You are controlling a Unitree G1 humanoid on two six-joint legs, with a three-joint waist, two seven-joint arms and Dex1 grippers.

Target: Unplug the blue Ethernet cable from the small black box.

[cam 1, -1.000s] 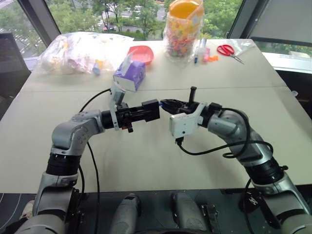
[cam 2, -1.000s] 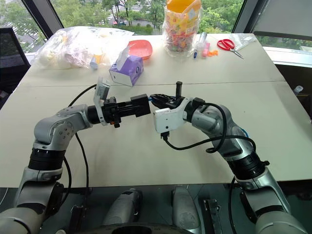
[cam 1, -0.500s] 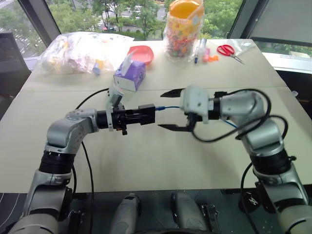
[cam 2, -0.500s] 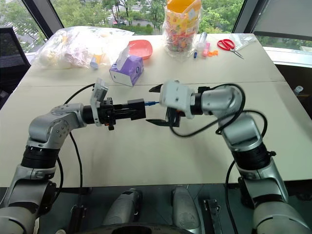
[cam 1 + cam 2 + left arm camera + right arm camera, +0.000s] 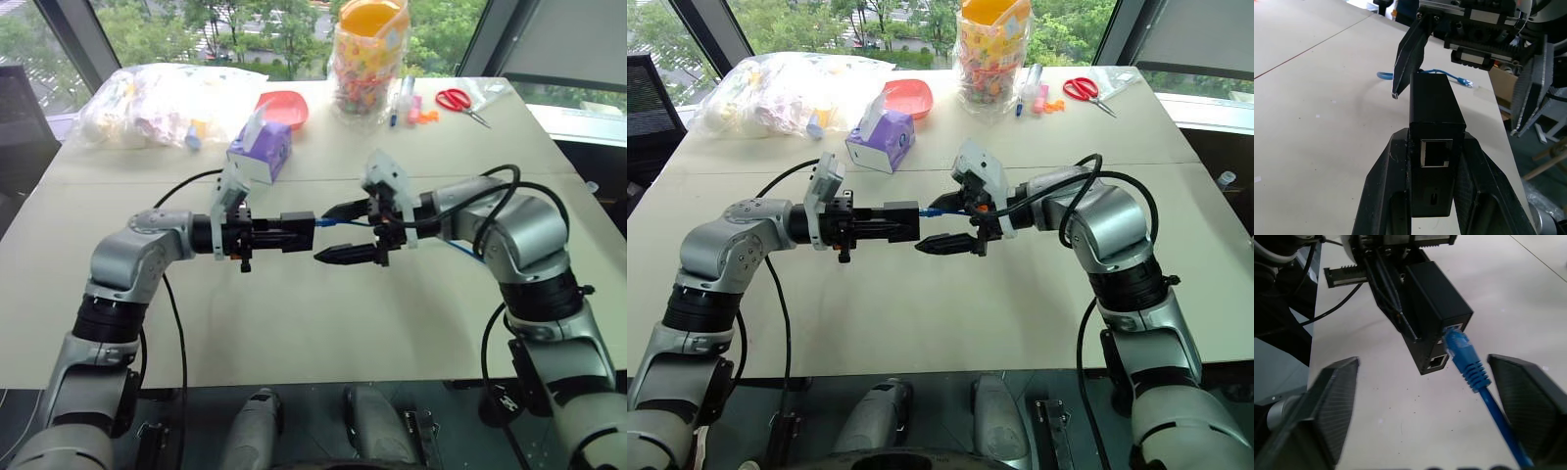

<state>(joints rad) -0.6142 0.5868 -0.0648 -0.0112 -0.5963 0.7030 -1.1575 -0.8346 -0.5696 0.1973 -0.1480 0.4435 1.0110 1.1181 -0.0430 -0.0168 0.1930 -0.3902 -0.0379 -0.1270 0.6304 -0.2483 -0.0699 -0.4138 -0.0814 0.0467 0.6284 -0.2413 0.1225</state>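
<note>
The left gripper (image 5: pixel 1432 161) is clamped on the small black box (image 5: pixel 1437 313), holding it off the table (image 5: pixel 294 323) with its ports turned toward the right arm. The blue Ethernet cable (image 5: pixel 1471 369) is still plugged into the box's upper port; an empty port sits directly beneath the plug. From there the cord runs back between the fingers of the right gripper (image 5: pixel 345 233) and trails away behind it.

The right gripper stands released, its fingers spread to either side of the cable's boot, touching neither plug nor cord.

Step in hand, as judged: lining up for the grasp on the plug. The next move calls for closing squarely on the boot just behind the port, probably pressing any latch, then drawing straight back along the port's axis while the left holds steady.

No brand, label or writing can be read on the box or the cable.
</note>
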